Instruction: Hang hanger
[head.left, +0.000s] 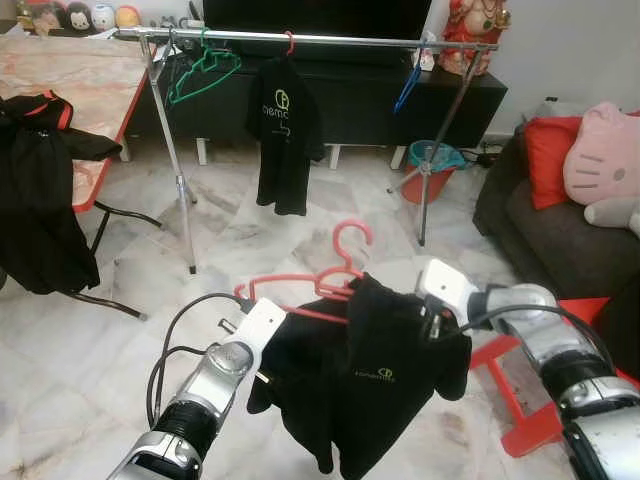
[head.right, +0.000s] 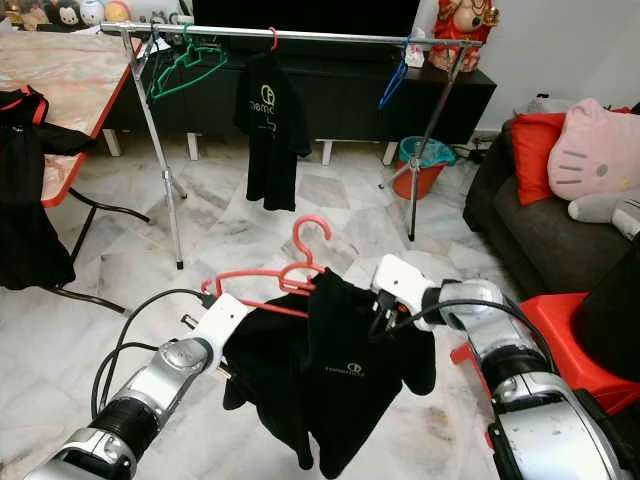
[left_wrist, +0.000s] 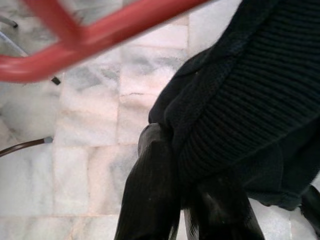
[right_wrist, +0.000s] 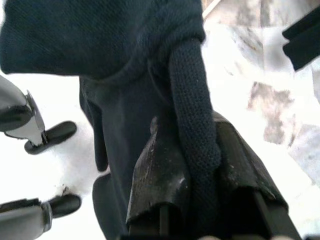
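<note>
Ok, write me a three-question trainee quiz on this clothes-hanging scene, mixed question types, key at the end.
1. True or false: both the left gripper and the right gripper are shut on the black shirt.
2. Multiple choice: the red hanger with that shirt is
A. on the rail
B. held up in front of the robot, off the rail
C. lying on the table
3. Fill in: on the clothes rail, between the green hangers and the blue hanger, hangs another black ____.

Key: 1 true; 2 B; 3 shirt
</note>
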